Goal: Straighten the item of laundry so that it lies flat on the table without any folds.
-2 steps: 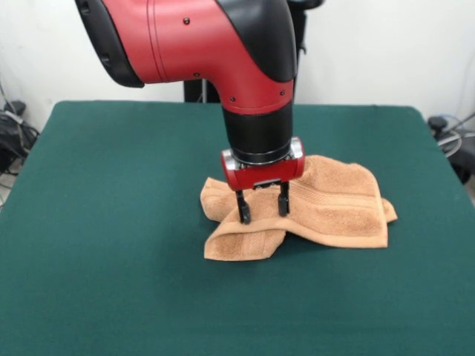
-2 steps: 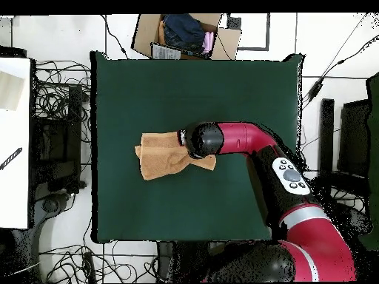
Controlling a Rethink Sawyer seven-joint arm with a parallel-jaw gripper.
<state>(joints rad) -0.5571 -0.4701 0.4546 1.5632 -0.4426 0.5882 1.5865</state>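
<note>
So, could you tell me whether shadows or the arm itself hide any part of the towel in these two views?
Front view: lighting is soft and even, with only a faint shadow under the towel folds; the open end effector stands in front of its middle. Overhead view: the arm covers the towel's right part, so that edge is hidden; the green table shows no glare.

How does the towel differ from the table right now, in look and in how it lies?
The towel is light orange-tan; the table is dark green. The towel is small and sits near the middle; the table spreads far wider. The towel is rumpled with folds; the table's surface lies flat. The open claw stands over the towel.
</note>
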